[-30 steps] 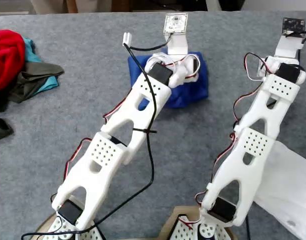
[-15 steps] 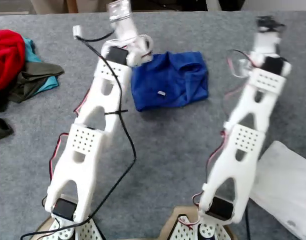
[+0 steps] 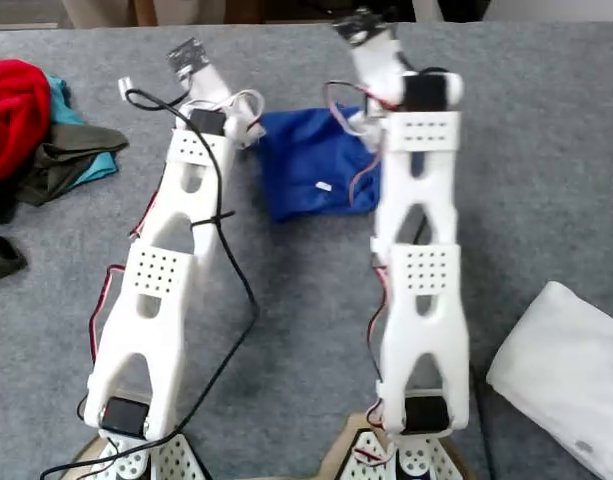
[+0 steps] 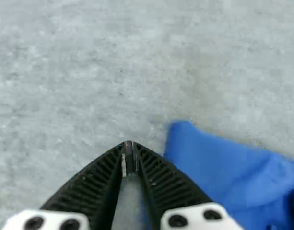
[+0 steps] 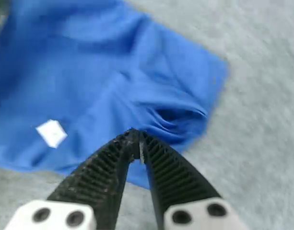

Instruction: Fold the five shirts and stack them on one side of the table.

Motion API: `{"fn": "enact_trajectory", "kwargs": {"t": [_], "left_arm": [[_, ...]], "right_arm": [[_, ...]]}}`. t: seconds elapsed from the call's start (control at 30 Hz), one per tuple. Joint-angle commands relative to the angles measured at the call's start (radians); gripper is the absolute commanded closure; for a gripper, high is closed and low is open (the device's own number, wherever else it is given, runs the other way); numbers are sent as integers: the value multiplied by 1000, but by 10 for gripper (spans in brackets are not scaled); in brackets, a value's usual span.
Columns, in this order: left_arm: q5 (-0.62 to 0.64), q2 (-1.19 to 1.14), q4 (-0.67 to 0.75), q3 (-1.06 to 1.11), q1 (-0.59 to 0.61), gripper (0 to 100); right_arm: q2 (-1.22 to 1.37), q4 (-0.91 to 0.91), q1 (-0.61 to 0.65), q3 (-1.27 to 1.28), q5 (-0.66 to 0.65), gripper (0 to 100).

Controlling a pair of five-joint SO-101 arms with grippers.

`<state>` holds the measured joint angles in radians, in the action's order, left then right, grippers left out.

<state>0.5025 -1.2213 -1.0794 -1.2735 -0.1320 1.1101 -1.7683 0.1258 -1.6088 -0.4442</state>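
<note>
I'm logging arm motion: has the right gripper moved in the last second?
Yes. The right gripper swung left: it was well to the right of the blue shirt, and is now over its right part.

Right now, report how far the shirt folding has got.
Looks done: blue shirt folded at far centre, white shirt flat at the right edge. In hand: nothing; left tool shut beside the blue shirt, right tool shut over it. Left: red, teal and dark shirts heaped unfolded; no stack yet.
</note>
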Motion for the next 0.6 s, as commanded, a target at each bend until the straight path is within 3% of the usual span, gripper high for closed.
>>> {"fn": "enact_trajectory", "kwargs": {"t": [0.0, 0.33, 0.57], "left_arm": [[25, 19, 25, -3, 8, 980], [32, 19, -5, -3, 25, 981], [32, 19, -12, -3, 21, 980]], "right_arm": [[-85, -15, 59, 71, -9, 993], [-79, 146, 19, 360, -68, 993], [-79, 431, -61, 475, -144, 993]]}}
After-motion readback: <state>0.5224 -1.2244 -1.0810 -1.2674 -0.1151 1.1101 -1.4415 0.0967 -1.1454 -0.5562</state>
